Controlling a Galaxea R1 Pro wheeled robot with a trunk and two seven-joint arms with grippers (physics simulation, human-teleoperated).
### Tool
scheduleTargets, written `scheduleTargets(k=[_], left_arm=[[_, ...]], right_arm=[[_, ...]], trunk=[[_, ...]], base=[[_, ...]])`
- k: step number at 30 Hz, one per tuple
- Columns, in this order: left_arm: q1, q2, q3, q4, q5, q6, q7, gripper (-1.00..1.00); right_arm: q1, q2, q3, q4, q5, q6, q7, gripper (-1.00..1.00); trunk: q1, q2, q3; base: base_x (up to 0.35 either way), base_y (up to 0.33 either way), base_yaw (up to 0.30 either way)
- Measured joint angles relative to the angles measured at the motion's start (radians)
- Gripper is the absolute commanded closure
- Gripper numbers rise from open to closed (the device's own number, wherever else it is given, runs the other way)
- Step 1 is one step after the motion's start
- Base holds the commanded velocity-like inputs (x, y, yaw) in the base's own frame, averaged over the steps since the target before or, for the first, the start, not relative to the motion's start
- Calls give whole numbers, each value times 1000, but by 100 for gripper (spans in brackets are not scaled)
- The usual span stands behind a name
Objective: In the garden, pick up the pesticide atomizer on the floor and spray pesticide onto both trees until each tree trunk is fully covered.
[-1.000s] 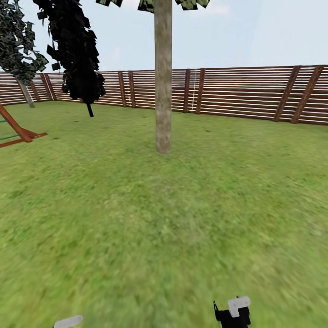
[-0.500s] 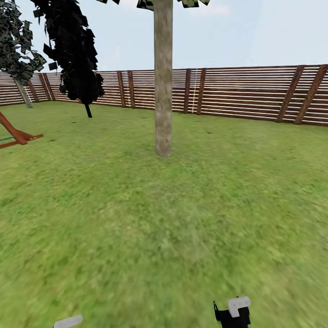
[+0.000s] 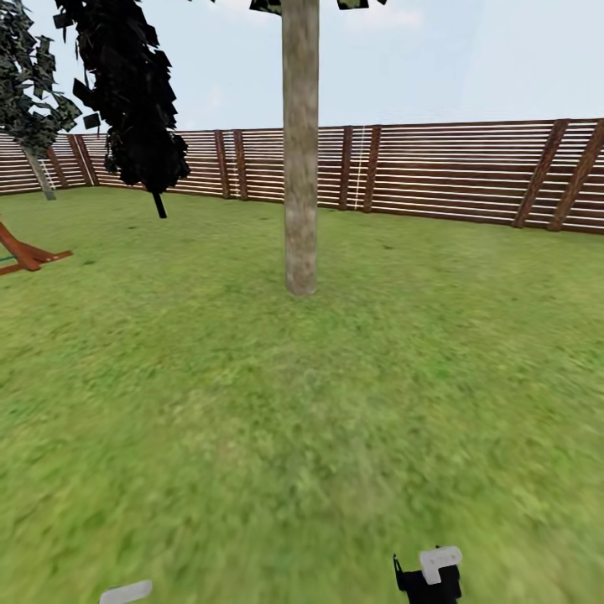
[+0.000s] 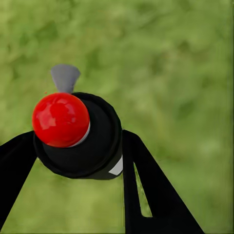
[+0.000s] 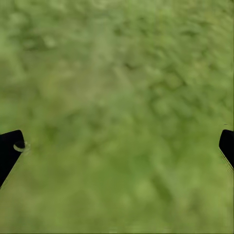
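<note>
In the left wrist view my left gripper (image 4: 78, 146) is shut on the pesticide atomizer (image 4: 92, 141), a black round body with a red knob (image 4: 61, 119) and a grey nozzle (image 4: 65, 78), held over grass. One tree stands straight ahead on the garden lawn in the head view. Its thick mottled grey-tan tree trunk (image 3: 300, 151) rises out of the picture's top, its foot some metres in front of me. My right gripper (image 5: 117, 146) is open over bare grass, with its black fingertips (image 5: 9, 151) at the picture's sides.
A brown slat fence (image 3: 453, 172) rings the lawn behind the tree. A near-black conifer (image 3: 134, 101) stands at the back left. A leaning pale-trunked tree (image 3: 38, 172) is further left, and a red playset leg (image 3: 25, 252) is at the left edge. Parts of my arms (image 3: 429, 575) show at the lower edge.
The whole head view has moved forward: the trunk's foot sits lower and nearer, and the playset has slid towards the left edge. My arms hold the same pose.
</note>
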Motion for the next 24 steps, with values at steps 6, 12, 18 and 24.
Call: scheduleTargets(k=[6, 12, 18, 24], left_arm=[[0, 0, 0, 0, 0, 0, 0, 100], [0, 0, 0, 0, 0, 0, 0, 100], [0, 1, 0, 0, 0, 0, 0, 100], [0, 0, 0, 0, 0, 0, 0, 100]], right_arm=[[0, 0, 0, 0, 0, 0, 0, -100], [0, 1, 0, 0, 0, 0, 0, -100], [0, 1, 0, 0, 0, 0, 0, -100], [0, 1, 0, 0, 0, 0, -1, -100]], trunk=[[0, 0, 0], [0, 0, 0], [0, 0, 0], [0, 0, 0]], base=[[340, 0, 0], [340, 0, 0], [340, 0, 0], [340, 0, 0]])
